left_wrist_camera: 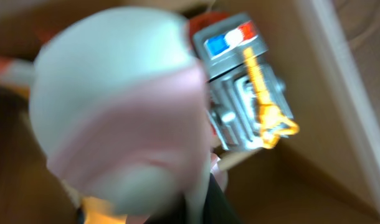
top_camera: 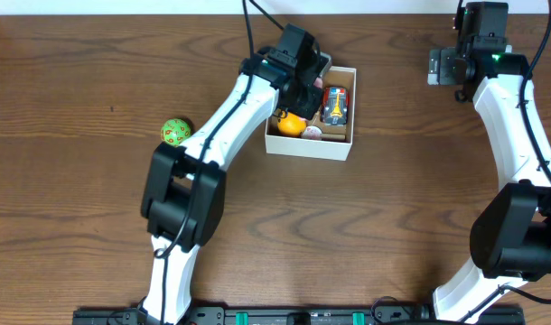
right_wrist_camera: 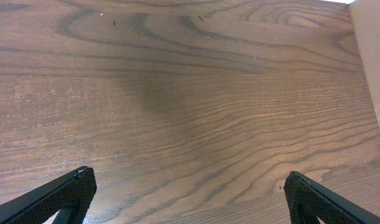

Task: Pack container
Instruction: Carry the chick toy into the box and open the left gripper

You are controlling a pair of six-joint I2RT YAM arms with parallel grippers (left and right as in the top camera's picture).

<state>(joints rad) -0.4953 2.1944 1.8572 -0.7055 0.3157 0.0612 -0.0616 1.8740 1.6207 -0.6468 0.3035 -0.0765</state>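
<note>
Wooden table (top_camera: 77, 226), dark grain, fills the overhead view. Left arm (top_camera: 230, 108) stretches from the near edge up to the far middle. Right arm (top_camera: 515, 117) runs along the right side to the far right corner.

Container (top_camera: 310, 147): white walls, brown inside, on the table at far middle, just right of the left arm's forearm.

Left gripper (top_camera: 307, 83) is down over the container's left half and clenched. Its fingers only partly show in the wrist view, so can't tell if it pinches anything. Right gripper (right_wrist_camera: 189, 186) has jaws wide apart, nothing between them, over bare wood well right of the container.

In the container:
- Toy car (top_camera: 334, 106), grey with red and blue, along the right wall.
- Orange toy (top_camera: 292, 124), near left corner.

Pale round toy with a pink band (left_wrist_camera: 121, 106), blurred, fills the left wrist view next to the car. Green ball (top_camera: 175, 132) with red spots sits on the table, left of the left arm.
</note>
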